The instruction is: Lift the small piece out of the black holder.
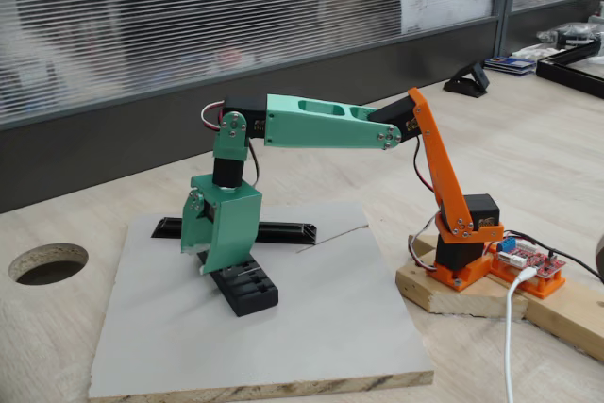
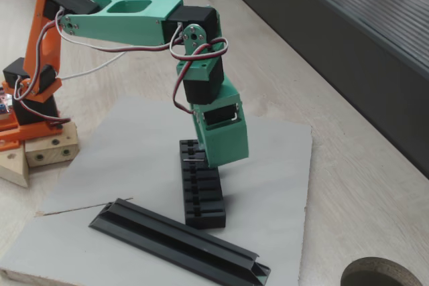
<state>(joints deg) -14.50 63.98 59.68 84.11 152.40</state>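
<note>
On the grey board, the matte slotted black holder (image 2: 203, 192) sits under the downward-pointing green gripper (image 1: 219, 269) (jaw part open; any hold cannot be told).

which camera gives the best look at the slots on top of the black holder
The fixed view looking along the black holder: its top faces the camera, so the row of crosswise slots runs clearly from the green gripper to its near end. The other fixed view shows the holder low and foreshortened, partly behind the gripper.

matte black holder (image 2: 202, 195), green fingers (image 1: 219, 257), orange arm base (image 1: 462, 266), grey board (image 1: 311, 327).
</note>
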